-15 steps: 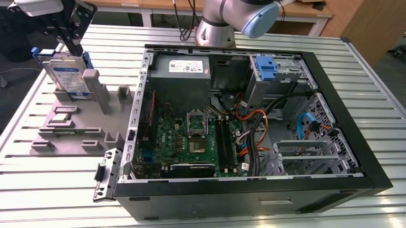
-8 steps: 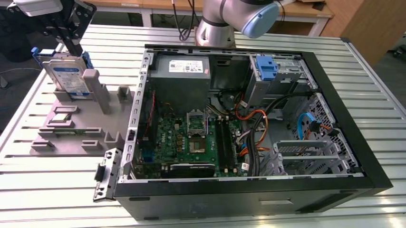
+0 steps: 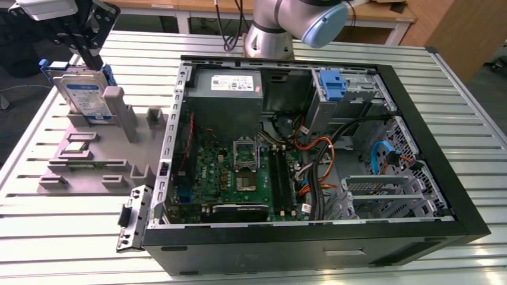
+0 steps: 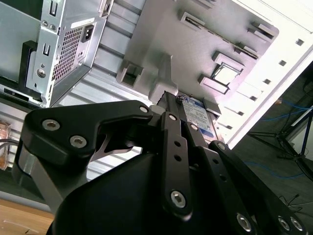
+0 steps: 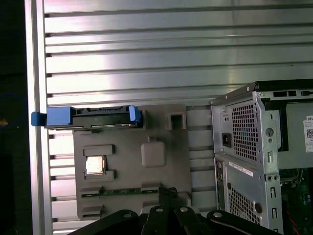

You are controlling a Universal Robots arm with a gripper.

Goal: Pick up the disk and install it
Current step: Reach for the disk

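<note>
Slatted metal tabletop is carrying an open computer case, with a bare blue bracket sitting in its drive bay, and a grey fixture tray. The disk is standing on edge in the tray's end slot, with a processor chip lying in another recess. The gripper is hovering at the disk's top edge, perhaps touching it; it is fully shut

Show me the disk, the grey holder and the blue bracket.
disk (image 3: 85,98), exterior view, on its label.
grey holder (image 3: 111,148), exterior view, on its flat base.
blue bracket (image 3: 333,84), exterior view, on its upper part.
</note>
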